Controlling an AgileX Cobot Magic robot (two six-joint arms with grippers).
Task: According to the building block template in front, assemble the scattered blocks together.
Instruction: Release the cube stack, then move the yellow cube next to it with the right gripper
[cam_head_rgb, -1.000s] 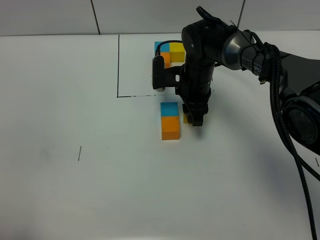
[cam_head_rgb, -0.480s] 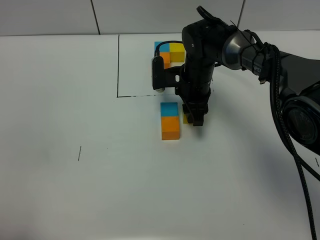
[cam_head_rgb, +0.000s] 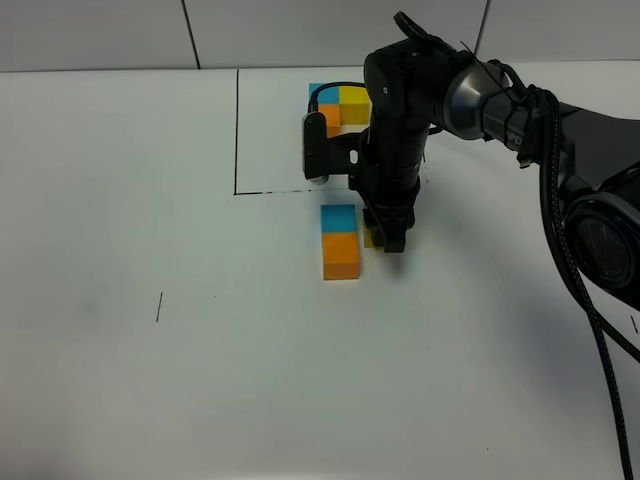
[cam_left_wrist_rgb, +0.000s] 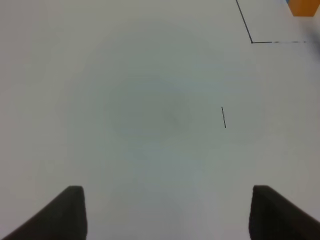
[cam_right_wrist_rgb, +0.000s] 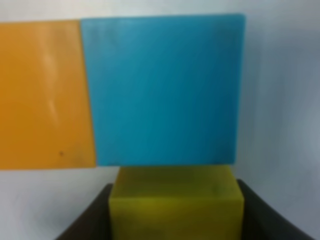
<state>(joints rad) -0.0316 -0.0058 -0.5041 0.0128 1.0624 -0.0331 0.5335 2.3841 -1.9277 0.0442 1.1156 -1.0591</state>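
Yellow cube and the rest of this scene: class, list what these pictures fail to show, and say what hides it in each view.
- Yellow cube: high view, almost all behind the right gripper; right wrist view, its near part cut by the edge.
- Template: high view, partly behind the right arm.
- Left gripper: left wrist view shows only blurred fingertips; absent from high view.
- Orange cube: right wrist view, cut by the edge.

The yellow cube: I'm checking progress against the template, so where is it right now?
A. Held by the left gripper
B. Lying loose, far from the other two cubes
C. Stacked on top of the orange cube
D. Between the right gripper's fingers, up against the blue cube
D. The right wrist view shows the yellow cube between the right gripper fingers, its edge meeting the blue cube, which adjoins the orange cube.
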